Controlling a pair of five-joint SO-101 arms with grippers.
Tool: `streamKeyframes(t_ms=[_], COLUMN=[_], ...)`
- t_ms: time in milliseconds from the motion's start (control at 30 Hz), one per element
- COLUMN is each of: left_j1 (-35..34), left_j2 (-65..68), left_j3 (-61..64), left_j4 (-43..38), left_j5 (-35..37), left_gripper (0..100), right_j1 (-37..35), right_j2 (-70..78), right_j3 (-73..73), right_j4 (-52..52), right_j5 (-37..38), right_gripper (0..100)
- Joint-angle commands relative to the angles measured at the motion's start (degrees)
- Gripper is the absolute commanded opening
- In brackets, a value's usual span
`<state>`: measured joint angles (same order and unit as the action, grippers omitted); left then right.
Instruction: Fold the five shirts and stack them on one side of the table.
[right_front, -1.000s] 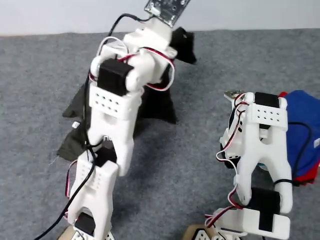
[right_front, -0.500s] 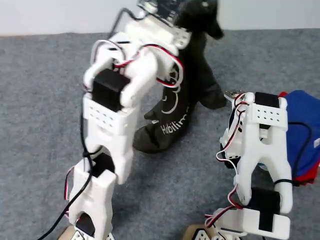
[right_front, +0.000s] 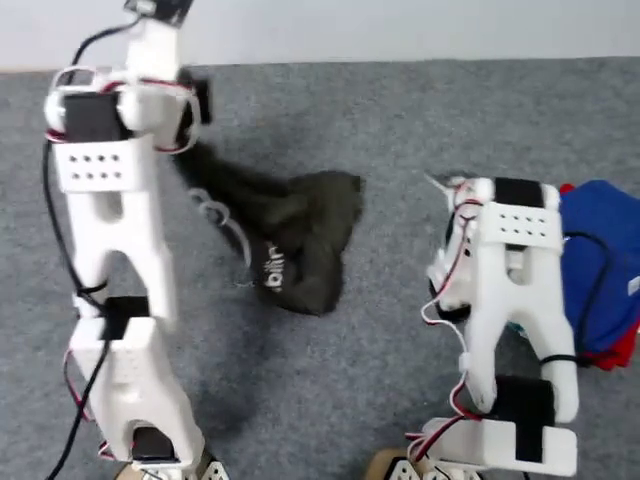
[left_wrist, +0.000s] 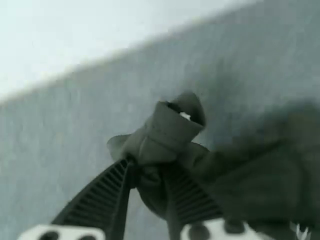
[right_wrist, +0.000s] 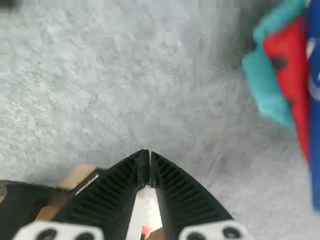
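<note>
The left arm (right_front: 110, 200) stands tall at the far left side of the grey carpet-like surface (right_front: 400, 130); its hand (left_wrist: 149, 170) is clenched on a bunched fold of the dark olive cloth shirt (left_wrist: 170, 130), and the cloth swells out beyond the two black ribbed fingers (left_wrist: 105, 192). From above, I see this shirt (right_front: 300, 240) stretched from the raised hand down to the middle of the surface; one end is lifted and the larger part lies crumpled on the surface, with some white print showing on the folds.

The right arm (right_front: 510, 280) is folded low at the right side, well apart from the olive shirt; its hand (right_wrist: 148, 156) is clenched on nothing, the fingertips pressed together, and it hangs above bare surface.

Just beside the right arm, at the right edge of the surface, there is a pile of shirts; the blue shirt (right_front: 600, 250) lies on top, the red shirt (right_wrist: 282, 65) is under it, and the teal shirt (right_wrist: 262, 85) is lowest of the three I can see. A pale wall (right_front: 400, 30) runs along the far edge.
</note>
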<state>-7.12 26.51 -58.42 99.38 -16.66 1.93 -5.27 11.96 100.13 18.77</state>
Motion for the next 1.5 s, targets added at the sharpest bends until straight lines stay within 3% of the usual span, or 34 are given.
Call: streamKeyframes(t_ms=[0,267,433,667,1067,1467], left_j1=[-3.8,-12.0,-18.0,-22.8,-28.7,-29.2], left_j2=[-4.3,-3.9,-3.9,-4.3,-4.4,-3.9], left_j3=[11.2,30.5,35.5,35.5,35.4,35.4], left_j4=[1.3,-1.1,-4.0,-3.8,-3.6,-3.5], left_j5=[-5.9,-12.1,-14.3,-17.4,-18.0,-17.9], left_gripper=[0,0,4,15,15,15], right_j1=[-6.0,-23.8,-29.4,-37.3,-44.5,-47.4], right_j2=[-2.0,8.9,21.9,37.0,47.0,58.1], right_j3=[-7.2,-16.4,-29.5,-51.3,-64.1,-74.8], right_j4=[-2.7,-8.2,-7.2,2.0,2.4,1.7], right_j5=[-0.6,-0.2,0.0,6.8,15.7,16.2], right_gripper=[0.9,1.1,2.2,20.2,23.0,23.0])
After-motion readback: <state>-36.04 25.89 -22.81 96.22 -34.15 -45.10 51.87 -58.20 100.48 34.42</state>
